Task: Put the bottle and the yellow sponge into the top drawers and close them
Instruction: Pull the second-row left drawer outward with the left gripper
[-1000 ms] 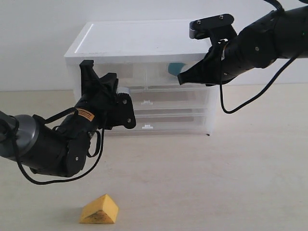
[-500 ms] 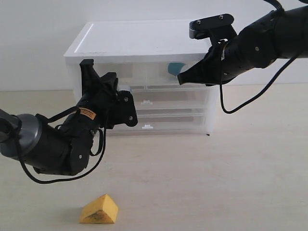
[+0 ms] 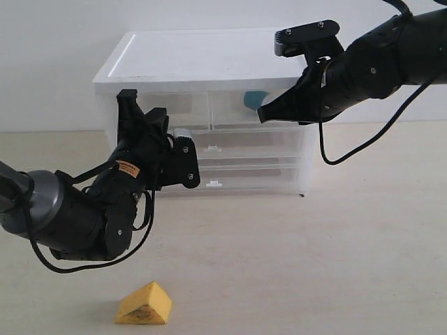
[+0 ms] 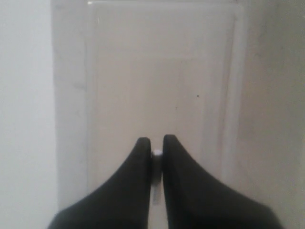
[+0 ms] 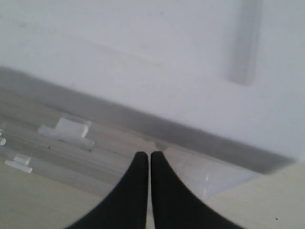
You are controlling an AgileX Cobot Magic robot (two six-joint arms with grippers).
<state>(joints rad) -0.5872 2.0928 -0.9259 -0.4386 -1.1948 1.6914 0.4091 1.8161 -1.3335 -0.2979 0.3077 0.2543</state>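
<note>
Near: porous, wedge-shaped yellow sponge (image 3: pixel 144 304) on matte tabletop (image 3: pixel 314 265); behind it, left claw (image 4: pixel 154 145) clenched on the slick white handle tab (image 4: pixel 156 153) of the translucent top-left drawer (image 3: pixel 188 106), so it may slip off on a pull; far right, right claw (image 5: pixel 145 155) clenched, hold unclear, at top-right drawer (image 3: pixel 230 112) containing the bottle (image 3: pixel 255 99).

The left gripper (image 3: pixel 179 139), its fingers (image 4: pixel 143 157) pinched on a white handle tab (image 4: pixel 156 153), has stayed almost still in the exterior view, at the cabinet (image 3: pixel 202 59) front. The left arm's grey rear joint (image 3: pixel 38 199) and black forearm (image 3: pixel 87 220) have sunk slightly toward the surface (image 3: pixel 293 265).
</note>
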